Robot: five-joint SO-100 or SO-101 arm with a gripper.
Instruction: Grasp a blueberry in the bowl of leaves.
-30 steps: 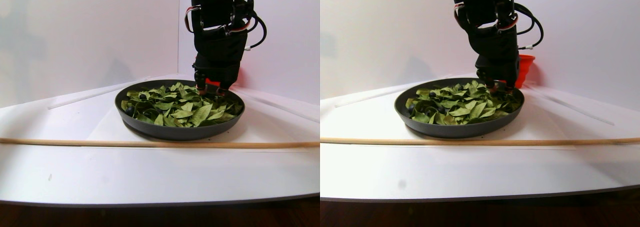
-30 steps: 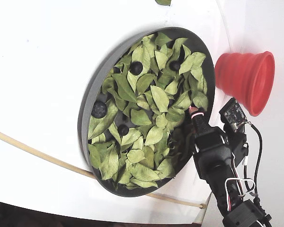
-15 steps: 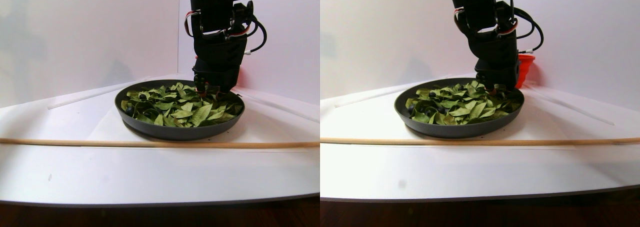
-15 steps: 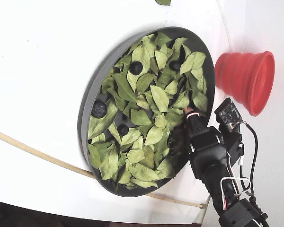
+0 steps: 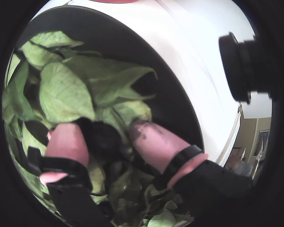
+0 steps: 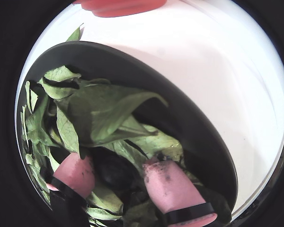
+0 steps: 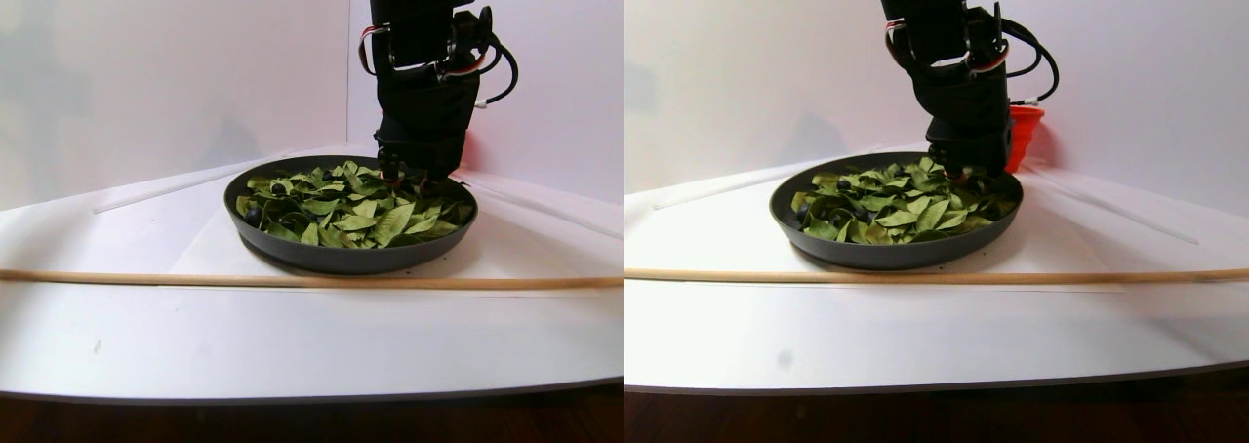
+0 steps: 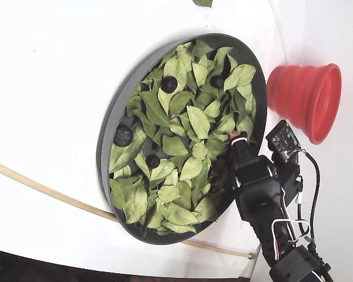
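Observation:
The dark grey bowl (image 8: 106,135) holds many green leaves (image 8: 197,120) and several dark blueberries, one at the far side (image 8: 169,84). My gripper (image 8: 238,140) is down in the leaves near the bowl's rim on the red cup's side. In both wrist views the pink fingertips (image 5: 66,142) (image 6: 168,184) flank one dark blueberry (image 5: 104,139) (image 6: 114,172). It leaves a gap by the right finger, touches the left finger, and has a thin leaf edge by the right one. The gripper (image 5: 102,130) (image 6: 116,163) is still part open around it among the leaves (image 5: 61,92) (image 6: 99,111).
A red ribbed cup (image 8: 306,97) stands just outside the bowl behind the arm. A thin wooden stick (image 7: 293,280) lies across the white table in front of the bowl (image 7: 342,258). A small black camera (image 5: 241,66) juts from the gripper.

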